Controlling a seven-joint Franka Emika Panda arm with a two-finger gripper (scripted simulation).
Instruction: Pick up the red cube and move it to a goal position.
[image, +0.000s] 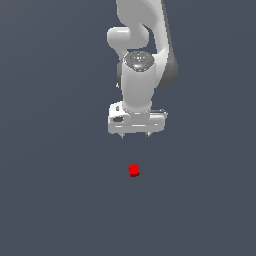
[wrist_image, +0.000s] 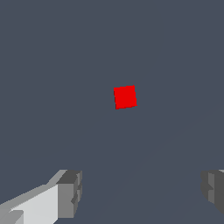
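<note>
Below the gripper (image: 135, 135) your cube (image: 134, 170) sits alone on the grey floor, well apart from the fingertips and slightly off their centreline; you have the fingers (wrist_image: 70, 192) spread wide, gripping nothing, so descend over it

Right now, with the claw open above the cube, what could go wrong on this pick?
1. The red cube is not between the fingers; a straight descent of the claw could miss it.
2. It is tiny and sits slightly rotated in the wrist view, so the closing pads might nudge or twist it away.
</note>
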